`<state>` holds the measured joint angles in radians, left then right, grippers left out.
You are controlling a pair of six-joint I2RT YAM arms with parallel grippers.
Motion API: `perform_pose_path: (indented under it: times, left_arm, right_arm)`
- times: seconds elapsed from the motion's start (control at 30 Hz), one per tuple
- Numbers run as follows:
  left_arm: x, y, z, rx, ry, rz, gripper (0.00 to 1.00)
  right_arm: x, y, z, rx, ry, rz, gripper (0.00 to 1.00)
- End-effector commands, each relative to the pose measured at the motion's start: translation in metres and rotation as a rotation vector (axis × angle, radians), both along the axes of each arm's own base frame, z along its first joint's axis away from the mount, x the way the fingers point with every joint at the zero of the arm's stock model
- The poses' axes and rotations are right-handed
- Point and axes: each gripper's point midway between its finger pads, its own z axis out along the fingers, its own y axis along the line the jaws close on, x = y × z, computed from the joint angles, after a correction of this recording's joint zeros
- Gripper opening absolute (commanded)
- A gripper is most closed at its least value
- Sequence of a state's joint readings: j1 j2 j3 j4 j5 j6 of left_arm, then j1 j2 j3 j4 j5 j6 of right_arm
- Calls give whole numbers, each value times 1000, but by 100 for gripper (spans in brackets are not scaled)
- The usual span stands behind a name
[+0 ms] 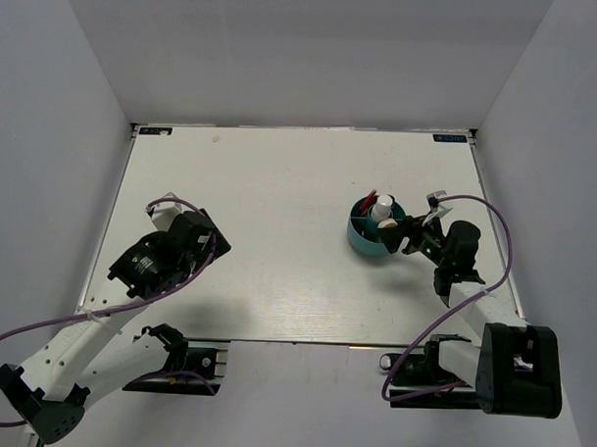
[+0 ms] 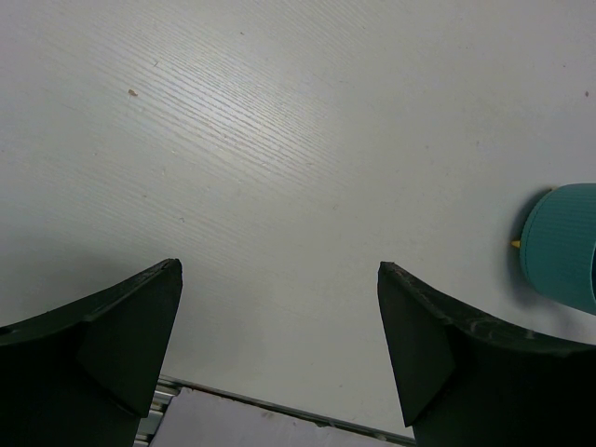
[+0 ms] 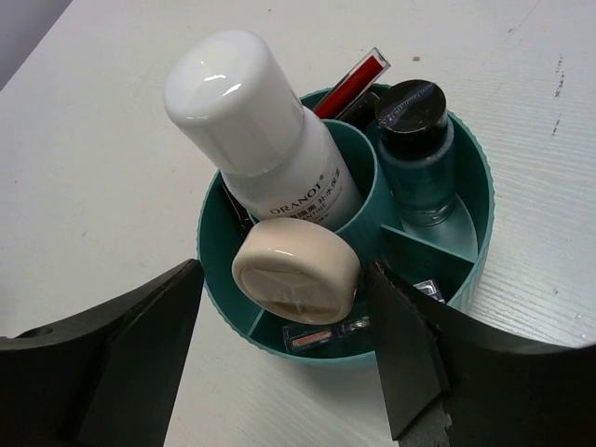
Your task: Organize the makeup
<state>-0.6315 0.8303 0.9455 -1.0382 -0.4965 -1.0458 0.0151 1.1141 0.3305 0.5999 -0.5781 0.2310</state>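
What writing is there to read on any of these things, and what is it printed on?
"ORANOT": on the white bottle standing in the teal container.
Small characters just after that word on the same bottle: too small to read.
Two small labels at the far corners of the table: too blurred to read.
Nothing else shows any readable text.

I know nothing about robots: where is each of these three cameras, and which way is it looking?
Top external: above and behind, looks down on the table; left arm, right arm show.
Left wrist: on left arm, faces bare table; open left gripper shows.
Right wrist: on right arm, looks down at white bottle and compact; open right gripper shows.
Shared by all: the teal container.
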Motion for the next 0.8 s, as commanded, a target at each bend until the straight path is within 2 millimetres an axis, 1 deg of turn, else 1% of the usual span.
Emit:
perform_pose_path:
  times: [0.0, 0.07, 0.13, 0.2, 0.23, 0.3, 0.4, 0.43, 0.47, 0.5, 0.53, 0.57, 0.63, 0.67, 0.7, 0.73, 0.77]
  left_arm:
    - [4, -3, 14, -20, -35, -8, 95]
    - [3, -3, 13, -18, -34, -9, 95]
    - [3, -3, 13, -19, -34, -8, 95]
    - [3, -2, 13, -18, -34, -7, 95]
    - [2, -2, 14, -17, -35, -8, 95]
    - [2, -2, 14, -18, -37, -6, 95]
    - [3, -2, 14, -21, -40, -6, 95]
    - [3, -2, 14, -21, -42, -7, 95]
    - [3, -3, 14, -21, -42, -7, 96]
    - [4, -3, 13, -17, -41, -15, 97]
    - [4, -5, 14, -16, -42, -28, 98]
    - [7, -8, 17, -23, -58, -43, 98]
    - [8, -15, 18, -20, -69, -103, 98]
    - [13, -21, 22, -35, -97, -129, 98]
    - [14, -25, 23, -29, -107, -161, 98]
    - [18, -33, 26, -56, -132, -188, 98]
    - [19, -37, 27, -49, -144, -224, 98]
  right_arm:
    - [8, 0, 24, -10, -83, 11, 76]
    - [9, -1, 28, -21, -95, 7, 80]
    - [9, -2, 30, -32, -98, 0, 82]
    - [10, -4, 35, -50, -115, -1, 86]
    - [7, -3, 36, -58, -114, 7, 89]
    - [4, -3, 40, -84, -132, 27, 89]
    - [-6, -2, 43, -127, -149, 65, 89]
    - [-9, -1, 52, -140, -178, 76, 89]
    - [-13, -9, 46, -158, -141, 64, 89]
    - [-18, -10, 53, -213, -190, 92, 89]
    - [-19, -11, 64, -238, -212, 100, 89]
    - [-28, -12, 55, -249, -145, 111, 89]
    - [-30, -18, 75, -284, -143, 79, 89]
    - [-39, -20, 68, -291, -65, 81, 89]
    - [-42, -21, 67, -300, -25, 89, 89]
    - [-40, -21, 88, -315, -43, 97, 89]
    - [-51, -18, 81, -302, 36, 128, 89]
